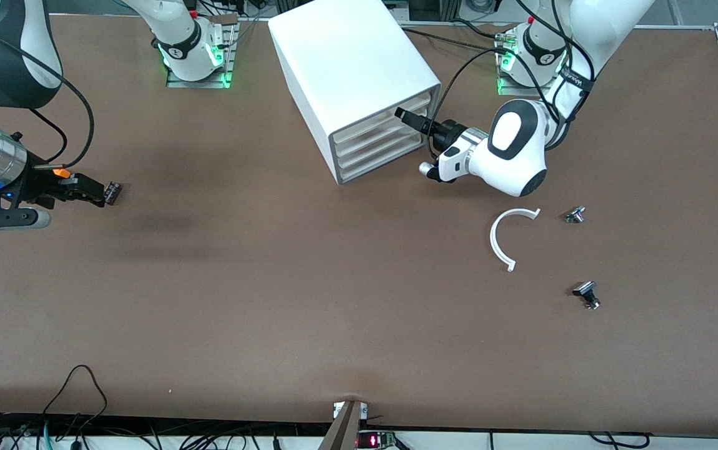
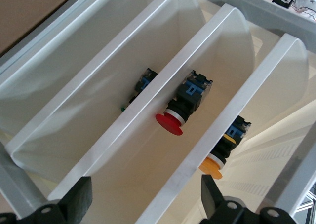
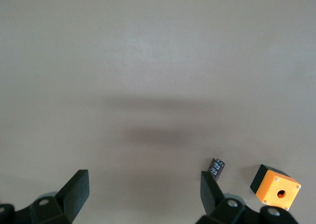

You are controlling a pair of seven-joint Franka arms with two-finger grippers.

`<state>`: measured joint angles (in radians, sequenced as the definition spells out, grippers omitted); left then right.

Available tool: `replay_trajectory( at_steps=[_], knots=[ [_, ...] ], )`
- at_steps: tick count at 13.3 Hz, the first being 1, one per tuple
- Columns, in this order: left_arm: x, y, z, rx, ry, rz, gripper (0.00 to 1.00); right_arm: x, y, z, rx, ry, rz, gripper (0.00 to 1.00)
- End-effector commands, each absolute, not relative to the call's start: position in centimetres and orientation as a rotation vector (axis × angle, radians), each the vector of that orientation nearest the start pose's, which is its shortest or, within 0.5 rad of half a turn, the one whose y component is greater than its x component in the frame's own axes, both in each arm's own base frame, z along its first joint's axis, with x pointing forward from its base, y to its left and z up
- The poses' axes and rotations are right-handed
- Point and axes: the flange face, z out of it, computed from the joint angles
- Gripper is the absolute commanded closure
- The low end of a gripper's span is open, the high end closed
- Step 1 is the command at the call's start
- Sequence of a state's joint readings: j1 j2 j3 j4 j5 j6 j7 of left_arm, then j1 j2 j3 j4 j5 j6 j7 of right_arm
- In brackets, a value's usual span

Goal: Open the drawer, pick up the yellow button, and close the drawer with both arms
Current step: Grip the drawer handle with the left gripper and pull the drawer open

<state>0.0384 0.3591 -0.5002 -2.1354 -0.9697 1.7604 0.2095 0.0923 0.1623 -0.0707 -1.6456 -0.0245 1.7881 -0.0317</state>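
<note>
The white cabinet (image 1: 352, 69) stands toward the robots' edge of the table, and all four drawers look shut. My left gripper (image 1: 405, 117) is open and empty at the front of the highest drawer (image 1: 374, 125), at its corner toward the left arm's end. In the left wrist view the left gripper (image 2: 145, 202) faces the drawer fronts. The button (image 2: 213, 166), orange-yellow cap on a black body, lies inside a drawer, partly hidden by a front lip (image 2: 247, 93). My right gripper (image 1: 97, 190) (image 3: 143, 197) is open and empty over bare table at the right arm's end.
A red-capped button (image 2: 169, 124) and a third, mostly hidden one (image 2: 145, 81) lie in other drawers. A small dark cylinder (image 1: 113, 192) (image 3: 217, 167) and an orange cube with a hole (image 3: 276, 187) lie by the right gripper. A white C-shaped ring (image 1: 501, 240) and two small parts (image 1: 575, 215) (image 1: 587, 295) lie nearer the front camera.
</note>
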Motion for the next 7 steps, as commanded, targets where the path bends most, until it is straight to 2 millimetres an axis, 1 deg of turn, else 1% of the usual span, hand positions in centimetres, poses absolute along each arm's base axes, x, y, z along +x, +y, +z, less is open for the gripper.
replay_trajectory(
  at_steps=[1,2,3,4,5,6,7],
  knots=[
    [42.4,-29.3,27.3,2.024,-0.122,-0.897,0.08,61.1,1.8,51.9,-3.200,-0.107,0.021,0.00],
    [42.1,-29.7,27.3,2.022,-0.134,-0.901,0.14,61.1,1.9,51.9,-3.210,-0.116,0.021,0.00],
    [41.6,-30.3,27.3,2.020,-0.155,-0.902,0.22,61.1,1.8,51.9,-3.214,-0.112,0.023,0.00],
    [41.5,-30.4,27.2,2.020,-0.159,-0.902,0.32,61.1,1.7,51.9,-3.214,-0.112,0.024,0.00],
    [41.2,-30.2,26.8,2.019,-0.152,-0.913,0.46,61.1,1.7,51.9,-3.212,-0.112,0.024,0.00],
    [41.0,-30.1,26.6,2.017,-0.157,-0.913,0.65,61.1,1.7,51.9,-3.209,-0.113,0.024,0.00],
    [41.0,-30.1,26.6,2.016,-0.164,-0.911,0.86,61.1,1.7,51.8,-3.211,-0.118,0.029,0.00]
  ],
)
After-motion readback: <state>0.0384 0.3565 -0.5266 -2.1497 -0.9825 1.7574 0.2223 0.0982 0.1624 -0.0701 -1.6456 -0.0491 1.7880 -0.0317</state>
